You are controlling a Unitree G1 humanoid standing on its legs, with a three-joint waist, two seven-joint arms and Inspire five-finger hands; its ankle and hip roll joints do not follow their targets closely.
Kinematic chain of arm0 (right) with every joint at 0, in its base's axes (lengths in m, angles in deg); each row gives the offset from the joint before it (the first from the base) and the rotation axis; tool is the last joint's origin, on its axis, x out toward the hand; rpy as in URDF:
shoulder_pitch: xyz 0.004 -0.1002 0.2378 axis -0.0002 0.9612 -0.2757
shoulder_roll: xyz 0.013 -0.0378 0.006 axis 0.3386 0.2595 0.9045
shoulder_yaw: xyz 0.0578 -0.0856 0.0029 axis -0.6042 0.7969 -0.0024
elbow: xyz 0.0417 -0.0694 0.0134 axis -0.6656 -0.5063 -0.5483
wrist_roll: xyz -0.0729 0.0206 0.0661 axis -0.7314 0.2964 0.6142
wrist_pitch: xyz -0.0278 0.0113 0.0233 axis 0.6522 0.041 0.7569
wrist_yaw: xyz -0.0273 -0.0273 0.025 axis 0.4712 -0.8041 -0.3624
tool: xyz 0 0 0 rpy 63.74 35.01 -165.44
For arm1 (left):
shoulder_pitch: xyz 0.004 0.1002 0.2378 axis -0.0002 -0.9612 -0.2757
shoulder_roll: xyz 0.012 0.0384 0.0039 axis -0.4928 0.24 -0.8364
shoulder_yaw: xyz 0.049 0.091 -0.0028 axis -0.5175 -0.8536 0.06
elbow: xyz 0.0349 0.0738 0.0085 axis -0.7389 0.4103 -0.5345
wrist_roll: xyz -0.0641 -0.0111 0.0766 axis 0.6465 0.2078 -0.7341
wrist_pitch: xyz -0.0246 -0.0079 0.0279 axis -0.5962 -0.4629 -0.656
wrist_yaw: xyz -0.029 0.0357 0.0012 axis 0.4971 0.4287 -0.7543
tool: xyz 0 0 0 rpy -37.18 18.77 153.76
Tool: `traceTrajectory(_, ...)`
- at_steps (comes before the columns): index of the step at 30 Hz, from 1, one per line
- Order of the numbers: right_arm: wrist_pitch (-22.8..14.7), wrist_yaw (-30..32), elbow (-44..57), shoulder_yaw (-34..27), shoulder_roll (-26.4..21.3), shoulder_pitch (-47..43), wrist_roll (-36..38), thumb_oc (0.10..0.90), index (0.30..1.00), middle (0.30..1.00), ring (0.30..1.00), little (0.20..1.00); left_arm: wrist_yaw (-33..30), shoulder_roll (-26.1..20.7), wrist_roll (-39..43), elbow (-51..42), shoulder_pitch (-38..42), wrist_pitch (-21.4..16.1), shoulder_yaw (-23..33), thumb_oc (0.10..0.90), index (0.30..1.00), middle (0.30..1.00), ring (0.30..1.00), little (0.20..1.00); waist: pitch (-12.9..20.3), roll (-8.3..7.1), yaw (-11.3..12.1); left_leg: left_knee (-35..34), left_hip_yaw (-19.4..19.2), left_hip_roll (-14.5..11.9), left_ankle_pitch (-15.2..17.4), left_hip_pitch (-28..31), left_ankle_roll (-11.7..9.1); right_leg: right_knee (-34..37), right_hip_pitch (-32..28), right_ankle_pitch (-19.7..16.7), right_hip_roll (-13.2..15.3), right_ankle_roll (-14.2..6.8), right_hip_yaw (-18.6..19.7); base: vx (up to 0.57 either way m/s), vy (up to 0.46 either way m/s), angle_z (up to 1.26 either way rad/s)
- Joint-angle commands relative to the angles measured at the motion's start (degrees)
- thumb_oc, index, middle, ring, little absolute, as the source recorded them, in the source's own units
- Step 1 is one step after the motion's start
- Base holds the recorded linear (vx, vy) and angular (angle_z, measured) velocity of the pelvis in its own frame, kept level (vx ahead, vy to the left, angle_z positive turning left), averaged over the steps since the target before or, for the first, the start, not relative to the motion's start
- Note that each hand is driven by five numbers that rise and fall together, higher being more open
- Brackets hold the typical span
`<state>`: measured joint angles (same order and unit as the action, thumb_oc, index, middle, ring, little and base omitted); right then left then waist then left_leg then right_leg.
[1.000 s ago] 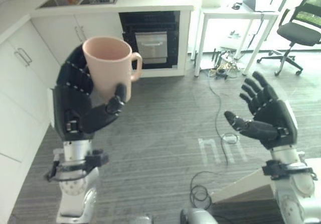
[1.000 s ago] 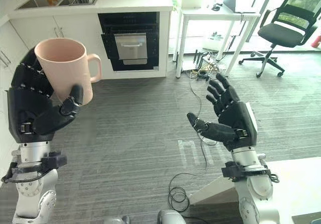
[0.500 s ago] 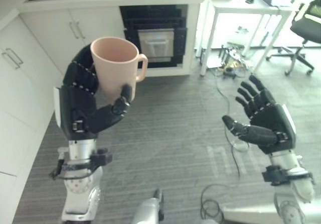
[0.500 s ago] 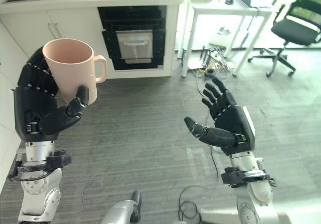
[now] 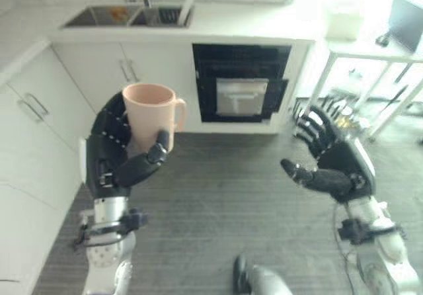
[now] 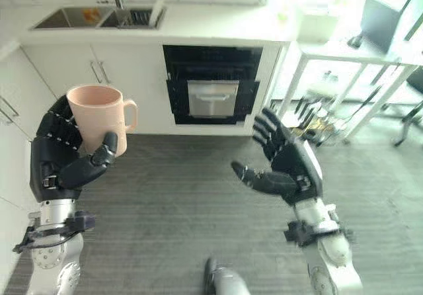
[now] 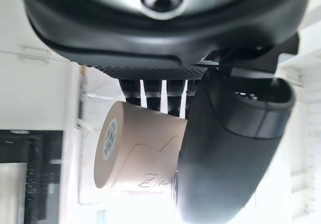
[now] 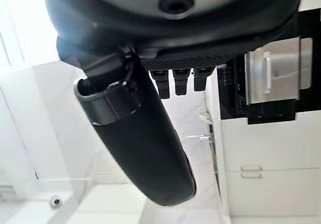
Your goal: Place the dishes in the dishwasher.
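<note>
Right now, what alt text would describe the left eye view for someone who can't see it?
The robot's left hand holds a pink mug upright above a grey floor; its right hand is open, empty. Ahead, a black built-in appliance sits under a white counter with a sink.

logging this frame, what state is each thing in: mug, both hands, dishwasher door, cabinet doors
mug: upright, held up off the floor, handle toward the dishwasher side
left hand: shut on mug
right hand: open, holding nothing
dishwasher: door open
cabinet doors: shut
</note>
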<state>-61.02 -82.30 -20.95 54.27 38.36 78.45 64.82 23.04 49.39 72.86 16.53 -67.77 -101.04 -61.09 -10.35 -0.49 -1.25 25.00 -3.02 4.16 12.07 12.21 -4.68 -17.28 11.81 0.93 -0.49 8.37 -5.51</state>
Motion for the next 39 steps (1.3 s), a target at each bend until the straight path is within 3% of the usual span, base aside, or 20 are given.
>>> traceTrajectory(1,-5.5,-1.7,4.7,-5.0,1.0,-2.6,2.9,0.8,0.9,0.9,0.9,0.9,-0.3,-4.3,-0.8,-5.6,5.8,-6.0,1.7,0.4,0.3,0.3,0.3,0.3,1.8,-4.6,-2.3,10.3,-1.2,-5.8,-16.4,-15.0,-0.2,0.1,-6.2,4.0,5.5,-9.7,1.6,0.24,-0.167,-0.18)
traceTrajectory(3,-5.2,-0.8,4.2,-4.9,1.2,-2.8,1.8,0.8,0.9,0.9,0.9,0.9,0.4,-4.2,-1.2,-4.8,6.2,-6.2,1.2,0.4,0.3,0.3,0.3,0.3,1.3,-4.7,-1.6,11.7,-2.7,-7.3,-16.2,-20.8,0.0,0.1,-8.2,5.2,5.4,-9.4,1.5,0.26,-0.071,-0.16)
traceTrajectory(6,-4.5,-0.1,3.8,-4.3,0.4,-3.3,2.2,0.8,0.9,0.9,0.9,0.9,0.6,-4.7,-0.8,-4.2,5.0,-6.9,1.6,0.4,0.3,0.3,0.3,0.3,1.0,-3.33,0.2,-7.8,-5.5,-7.1,-13.5,-21.1,1.1,0.1,-9.8,8.2,4.1,-11.7,3.9,0.42,0.156,-0.26)
traceTrajectory(7,-4.9,-0.4,4.0,-3.9,0.5,-3.0,2.2,0.8,0.9,0.9,0.9,0.9,-0.1,-5.0,-1.0,-4.4,4.4,-7.4,1.6,0.4,0.3,0.3,0.3,0.3,0.5,-1.25,1.3,-7.8,-3.2,-9.2,-11.0,-27.9,0.5,0.1,-10.9,9.5,2.1,-12.3,4.6,0.46,0.285,-0.31)
traceTrajectory(8,-5.3,-0.6,4.1,-3.9,0.4,-2.6,2.2,0.8,0.9,0.9,0.9,0.9,-0.5,-5.1,-1.2,-4.5,3.9,-7.9,1.5,0.4,0.3,0.3,0.3,0.3,0.9,-0.58,1.9,-7.8,-1.4,-9.5,-11.9,-31.0,-0.1,0.1,-11.5,10.1,1.3,-12.4,5.2,0.37,0.232,-0.47)
traceTrajectory(11,-6.6,0.1,4.0,-2.9,-0.4,-3.4,1.5,0.8,0.9,0.9,0.9,0.9,-1.3,-5.0,-2.5,-4.1,4.1,-9.5,0.6,0.4,0.3,0.3,0.3,0.3,2.2,-0.29,3.8,-7.8,2.5,-8.5,-13.4,-35.1,-0.8,0.1,-14.0,12.4,0.8,-12.7,7.3,0.25,0.172,-0.63)
traceTrajectory(12,-6.9,0.5,3.8,-2.6,-0.8,-4.1,1.6,0.8,0.9,0.9,0.9,0.9,-1.8,-5.2,-3.2,-3.9,4.5,-9.7,0.5,0.4,0.3,0.3,0.3,0.3,2.7,-0.27,4.0,-7.8,2.1,-9.0,-13.3,-35.3,-0.7,0.1,-14.6,13.0,1.3,-13.1,7.2,0.22,0.19,-0.94)
traceTrajectory(17,-6.9,-0.3,4.4,-4.8,-0.8,-4.3,4.7,0.8,0.9,0.9,0.9,0.9,-2.0,-6.7,-4.1,-2.9,8.9,-7.6,0.1,0.4,0.3,0.3,0.3,0.3,5.7,-1.16,4.2,-7.8,0.3,-7.5,-10.9,-32.4,2.3,0.1,-17.8,13.0,5.5,-15.7,4.9,0.31,0.262,-0.45)
traceTrajectory(19,-5.4,2.0,4.8,-4.2,1.3,-4.3,2.2,0.8,0.9,0.9,0.9,0.9,-1.1,-6.2,-3.8,-3.1,10.0,-5.9,-0.4,0.4,0.3,0.3,0.3,0.3,6.8,-2.14,4.4,-7.8,0.1,-5.5,-9.8,-30.5,4.1,0.1,-19.9,4.6,7.5,-18.1,0.9,0.32,0.244,0.04)
traceTrajectory(20,-5.1,2.1,4.8,-3.9,1.8,-4.3,2.0,0.8,0.9,0.9,0.9,0.9,-0.9,-6.2,-3.9,-3.0,10.0,-5.8,-0.4,0.4,0.3,0.3,0.3,0.3,6.8,-2.17,4.3,-7.8,0.3,-5.3,-9.6,-29.9,4.4,0.1,-20.0,2.6,7.7,-18.6,0.1,0.23,0.171,0.15)
traceTrajectory(21,-4.9,1.8,4.7,-3.5,2.7,-4.3,1.4,0.8,0.9,0.9,0.9,0.9,-0.5,-6.0,-4.3,-3.1,10.2,-5.6,-0.7,0.4,0.3,0.3,0.3,0.3,6.9,-1.83,4.1,-7.8,0.4,-5.2,-8.9,-28.9,4.8,0.1,-20.8,-1.8,7.8,-19.1,-1.4,0.2,0.159,0.12)
traceTrajectory(23,-4.3,0.6,4.6,-3.1,3.5,-4.0,0.9,0.8,0.9,0.9,0.9,0.9,0.1,-6.0,-5.9,-3.4,10.1,-5.4,-0.8,0.4,0.3,0.3,0.3,0.3,6.3,-1.03,3.7,-7.8,0.9,-5.1,-7.9,-26.7,5.2,-5.9,-17.8,-4.3,8.5,-18.9,-2.4,0.2,0.162,0.0)
traceTrajectory(25,-4.0,0.0,4.1,-3.0,3.5,-4.1,1.8,0.8,0.9,0.9,0.9,0.9,-0.7,-6.6,-7.1,-3.2,10.6,-4.7,-0.8,0.4,0.3,0.3,0.3,0.3,5.8,-0.69,3.1,-7.8,0.7,-5.4,-7.0,-24.9,5.3,-6.5,-14.2,-3.3,8.9,-18.0,-2.9,0.22,0.048,0.0)
traceTrajectory(27,-3.8,-0.9,3.3,-3.5,3.0,-4.7,3.5,0.8,0.9,0.9,0.9,0.9,-1.3,-7.6,-5.9,-2.8,11.7,-3.9,-0.2,0.4,0.3,0.3,0.3,0.3,5.3,-1.03,3.0,-7.8,1.1,-5.7,-6.4,-23.6,5.0,-0.6,-13.4,-1.9,9.2,-17.5,-4.7,0.2,-0.154,0.39)
traceTrajectory(29,-4.5,-1.6,2.6,-3.3,2.6,-5.5,4.5,0.8,0.9,0.9,0.9,0.9,-2.2,-8.4,-5.6,-2.3,12.9,-4.0,-0.2,0.4,0.3,0.3,0.3,0.3,3.7,-2.35,2.6,-7.8,0.9,-6.0,-5.2,-22.4,4.1,0.1,-7.2,1.4,12.6,-17.6,-4.7,0.1,-0.281,-0.02)
traceTrajectory(32,-5.6,-1.8,2.9,-3.0,2.6,-6.3,4.6,0.8,0.9,0.9,0.9,0.9,-2.9,-8.4,-7.5,-2.6,13.3,-4.8,-1.3,0.4,0.3,0.3,0.3,0.3,2.2,-3.67,0.8,-7.8,2.9,-6.4,-2.5,-21.4,3.2,0.1,1.8,-2.7,15.9,-19.9,3.6,0.21,-0.383,-0.21)
traceTrajectory(34,-5.7,-2.3,3.7,-2.8,3.3,-5.6,4.0,0.8,0.9,0.9,0.9,0.9,-3.4,-8.4,-9.2,-2.9,12.9,-4.9,-1.6,0.4,0.3,0.3,0.3,0.3,1.8,-3.81,-0.1,-7.8,4.2,-6.9,-0.8,-20.0,3.1,0.1,5.8,-4.2,16.6,-20.5,6.5,0.41,-0.515,0.69)
traceTrajectory(35,-4.9,-3.2,4.3,-2.6,2.8,-5.5,5.8,0.8,0.9,0.9,0.9,0.9,-4.2,-9.2,-9.0,-3.9,11.2,-5.1,0.0,0.4,0.3,0.3,0.3,0.3,1.3,-4.43,0.6,-7.8,5.7,-8.3,1.3,-17.3,2.7,0.1,6.4,-4.3,16.9,-21.2,5.6,0.55,-0.688,0.81)
traceTrajectory(38,-4.5,-3.4,4.7,-2.7,2.5,-5.6,5.6,0.8,0.9,0.9,0.9,0.9,-4.4,-8.7,-9.5,-4.5,10.9,-4.8,0.2,0.4,0.3,0.3,0.3,0.3,2.0,-4.38,1.0,-7.8,7.1,-10.1,1.0,-16.9,1.5,0.1,5.1,-2.0,16.4,-21.6,5.6,0.32,-0.494,0.48)
traceTrajectory(39,-4.0,-2.6,4.5,-1.9,2.2,-6.4,4.5,0.8,0.9,0.9,0.9,0.9,-5.6,-8.8,-9.6,-4.3,10.6,-4.6,0.2,0.4,0.3,0.3,0.3,0.3,2.6,-4.66,1.4,-7.8,6.7,-11.8,0.8,-15.7,0.4,0.1,5.0,-2.1,16.7,-21.8,3.4,0.28,-0.429,0.41)
